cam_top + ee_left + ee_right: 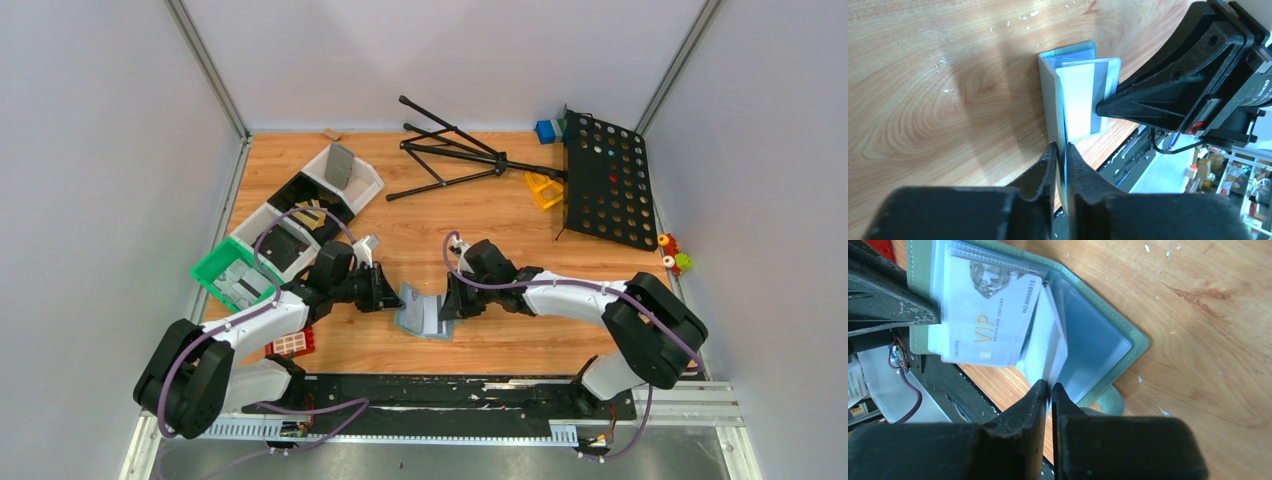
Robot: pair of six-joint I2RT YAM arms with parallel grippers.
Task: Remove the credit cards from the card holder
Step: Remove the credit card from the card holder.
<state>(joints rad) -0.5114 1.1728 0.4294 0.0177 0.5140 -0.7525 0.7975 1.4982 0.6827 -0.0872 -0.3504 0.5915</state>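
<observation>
The grey-blue card holder (425, 312) stands open on the wooden table between both grippers. My left gripper (392, 293) is shut on the edge of its cover (1050, 85); the jaws pinch it in the left wrist view (1062, 150). My right gripper (447, 300) is shut on the edge of a pale pocket sleeve (1048, 340), pinched in the right wrist view (1049, 387). That sleeve holds a whitish credit card with a grey stripe (1083, 95). Another sleeve shows a white "VIP" credit card (988, 315). The holder's inner cover (1128, 347) lies open on the wood.
A green tray (235, 272) and white bins (300, 215) stand at the left. A red block (292, 343) lies by the left arm. A black folded stand (450, 155) and a black perforated panel (605, 180) lie at the back. A black rail (450, 390) runs along the near edge.
</observation>
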